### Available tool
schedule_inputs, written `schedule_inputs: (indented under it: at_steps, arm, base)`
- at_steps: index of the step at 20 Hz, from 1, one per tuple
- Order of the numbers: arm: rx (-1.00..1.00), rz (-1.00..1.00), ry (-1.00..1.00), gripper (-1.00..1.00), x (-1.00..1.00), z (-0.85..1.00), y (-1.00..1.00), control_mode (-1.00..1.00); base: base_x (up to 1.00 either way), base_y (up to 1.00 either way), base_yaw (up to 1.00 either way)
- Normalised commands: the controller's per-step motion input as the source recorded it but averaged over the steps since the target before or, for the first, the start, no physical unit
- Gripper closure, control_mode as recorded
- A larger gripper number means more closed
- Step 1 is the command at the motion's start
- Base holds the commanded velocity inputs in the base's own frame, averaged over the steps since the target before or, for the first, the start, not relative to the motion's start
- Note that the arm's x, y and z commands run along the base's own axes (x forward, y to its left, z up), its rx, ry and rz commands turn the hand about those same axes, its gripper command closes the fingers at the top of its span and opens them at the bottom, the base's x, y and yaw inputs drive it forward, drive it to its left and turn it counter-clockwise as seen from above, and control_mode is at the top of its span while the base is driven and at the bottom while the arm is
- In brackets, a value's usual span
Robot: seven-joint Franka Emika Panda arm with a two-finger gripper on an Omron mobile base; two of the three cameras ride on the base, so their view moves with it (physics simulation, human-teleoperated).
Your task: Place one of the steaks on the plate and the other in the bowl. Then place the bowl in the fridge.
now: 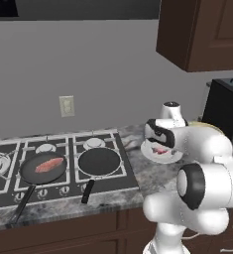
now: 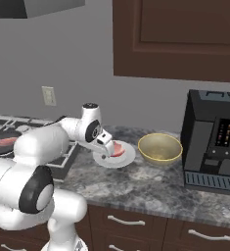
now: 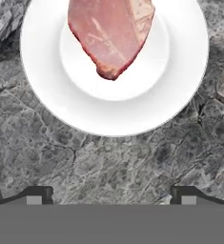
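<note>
One steak [image 3: 111, 35] lies flat on the white plate [image 3: 180, 71] on the granite counter. My gripper [image 3: 111, 195] hovers just above and beside the plate [image 2: 122, 162], its fingertips [image 3: 35, 195] wide apart and open with nothing between them. From the right base the gripper [image 2: 106, 147] stands at the plate's left edge, next to that steak [image 2: 118, 149]. The other steak [image 1: 49, 165] lies in the left frying pan [image 1: 26, 176] on the stove. The yellowish-tan bowl [image 2: 160, 148] sits empty just right of the plate. The fridge is out of view.
An empty black frying pan [image 1: 99, 161] sits on the stove between the steak pan and the plate [image 1: 175, 158]. A black coffee machine [image 2: 214, 139] stands right of the bowl. Dark wall cabinets [image 2: 180, 39] hang above the counter.
</note>
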Motion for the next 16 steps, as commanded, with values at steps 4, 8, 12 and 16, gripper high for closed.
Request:
schedule_inputs:
  at_steps: [4, 8, 12, 16]
  arm:
    - [0.0, 0.27, -0.02, -1.0, -1.0, 0.52, 0.73, -1.0]
    - [-0.02, 0.16, -0.07, -1.0, -0.67, 0.14, 0.23, -1.0]
    - [0.0, 0.08, -0.06, -1.0, -0.86, 0.07, -0.04, -1.0]
    - [0.0, 0.04, 0.06, -1.0, -0.16, -0.08, 0.0, -1.0]
  base:
    - [0.0, 0.0, 0.0]
    - [0.0, 0.0, 0.0]
    - [0.0, 0.0, 0.0]
    - [0.0, 0.0, 0.0]
